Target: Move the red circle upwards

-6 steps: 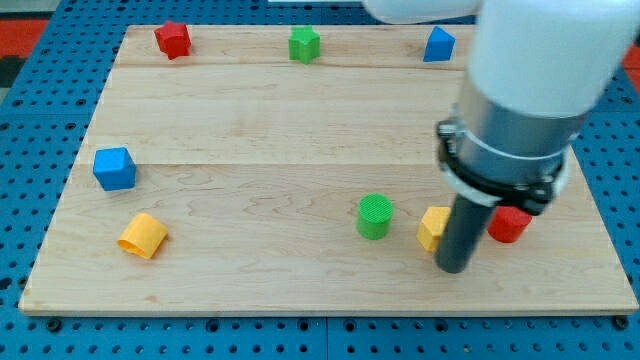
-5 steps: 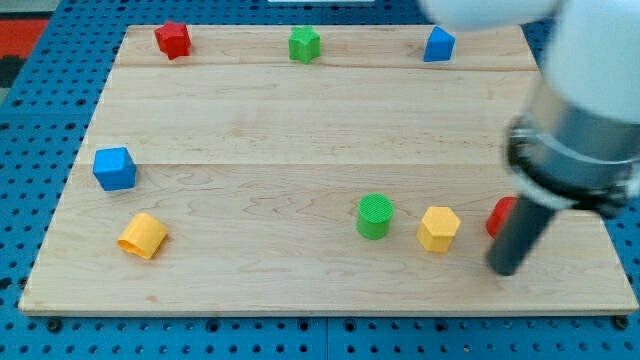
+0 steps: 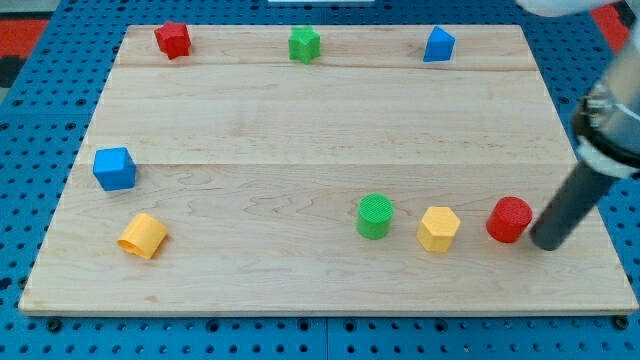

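On the worktop (image 3: pixel 300 130), a green cylinder (image 3: pixel 376 216), a yellow hexagon block (image 3: pixel 438 229) and the red circle (image 3: pixel 510 220) sit in a row at the lower right. My tip (image 3: pixel 547 243), a bare rod with no gripper, stands just beside the circle at its 4 o'clock.

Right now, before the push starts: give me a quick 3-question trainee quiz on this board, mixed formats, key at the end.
1. True or false: my tip sits at the view's right of the red circle.
2. Multiple choice: which block lies directly to the view's left of the red circle? A) the green cylinder B) the yellow hexagon C) the blue cube
3. Fill in: along the board's top edge, between the red block and the blue block, stands a ____ block.

Key: 1 true; 2 B; 3 green.
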Controlling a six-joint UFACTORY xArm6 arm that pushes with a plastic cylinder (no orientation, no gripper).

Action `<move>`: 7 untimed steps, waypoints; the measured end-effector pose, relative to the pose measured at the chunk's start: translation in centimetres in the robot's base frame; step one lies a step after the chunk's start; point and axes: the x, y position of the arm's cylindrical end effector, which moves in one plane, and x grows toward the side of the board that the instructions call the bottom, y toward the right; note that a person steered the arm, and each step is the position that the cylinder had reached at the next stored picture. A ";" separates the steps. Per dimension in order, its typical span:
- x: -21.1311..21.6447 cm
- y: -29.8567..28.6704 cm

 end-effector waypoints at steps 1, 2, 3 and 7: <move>-1.0 -2.2; -4.6 -2.4; -8.2 -2.4; -6.0 -5.8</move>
